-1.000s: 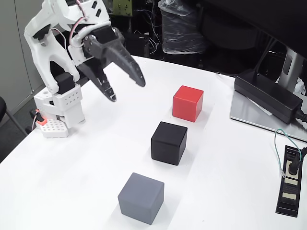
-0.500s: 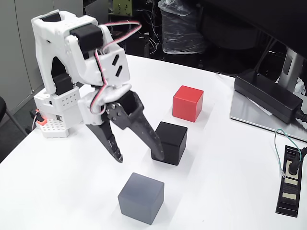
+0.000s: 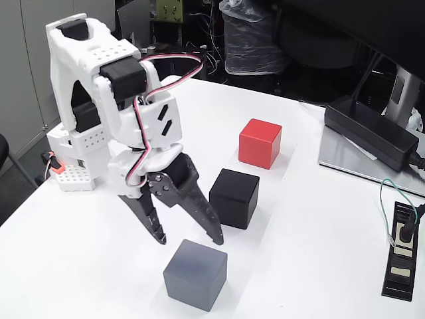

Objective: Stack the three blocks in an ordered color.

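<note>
Hand (image 3: 188,241) (spread wide) above grey block (image 3: 196,274).

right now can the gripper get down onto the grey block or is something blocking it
Probably yes. The gripper hangs open just above the grey block, whose top is bare. The black block stands apart behind it.

The gripper (image 3: 189,240) hangs with jaws spread just above the grey block (image 3: 196,274), whose top and sides stand clear. The black block (image 3: 234,197) sits apart behind the gripper, clear of the fingers. The red block (image 3: 260,143) stands farther back; bare table (image 3: 86,266) lies open to the left.
</note>
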Robot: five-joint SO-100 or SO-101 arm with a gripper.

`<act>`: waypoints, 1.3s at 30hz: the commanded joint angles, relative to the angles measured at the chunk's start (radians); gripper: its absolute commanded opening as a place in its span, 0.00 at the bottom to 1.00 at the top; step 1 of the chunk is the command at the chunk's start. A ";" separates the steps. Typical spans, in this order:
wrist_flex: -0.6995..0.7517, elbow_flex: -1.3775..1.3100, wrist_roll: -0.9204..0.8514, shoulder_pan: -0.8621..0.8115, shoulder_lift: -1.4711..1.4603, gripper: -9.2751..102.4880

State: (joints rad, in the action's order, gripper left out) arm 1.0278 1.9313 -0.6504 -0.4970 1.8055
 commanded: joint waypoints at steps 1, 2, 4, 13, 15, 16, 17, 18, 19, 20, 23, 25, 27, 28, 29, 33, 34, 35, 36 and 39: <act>-0.012 -0.037 -0.005 -0.028 0.005 0.37; -0.012 -0.037 -0.005 -0.035 0.003 0.37; -0.012 -0.037 -0.005 -0.046 -0.018 0.37; -0.112 -0.064 -0.005 -0.049 -0.114 0.37; -0.126 -0.058 -0.005 -0.049 -0.115 0.37; -0.127 -0.057 -0.005 -0.049 -0.117 0.37; -0.129 -0.058 -0.005 -0.048 -0.126 0.37; -0.130 -0.063 -0.005 -0.046 -0.141 0.37; -0.130 -0.071 -0.005 -0.041 -0.161 0.37; -0.133 -0.072 -0.005 -0.041 -0.184 0.37; -0.133 -0.080 -0.005 -0.040 -0.232 0.37; -0.133 -0.107 -0.005 -0.040 -0.261 0.37; -0.133 -0.138 -0.005 -0.040 -0.287 0.37; -0.132 -0.150 -0.005 -0.040 -0.305 0.37; -0.132 -0.161 -0.005 -0.040 -0.322 0.36; -0.123 -0.187 -0.006 -0.040 -0.365 0.36; -0.121 -0.192 -0.006 -0.040 -0.371 0.36; -0.120 -0.192 -0.008 -0.040 -0.374 0.36; -0.120 -0.193 -0.011 -0.040 -0.376 0.36; -0.118 -0.192 -0.011 -0.038 -0.379 0.34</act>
State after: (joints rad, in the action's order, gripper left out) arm 0.8989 1.7472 -0.6535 -0.5430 1.4297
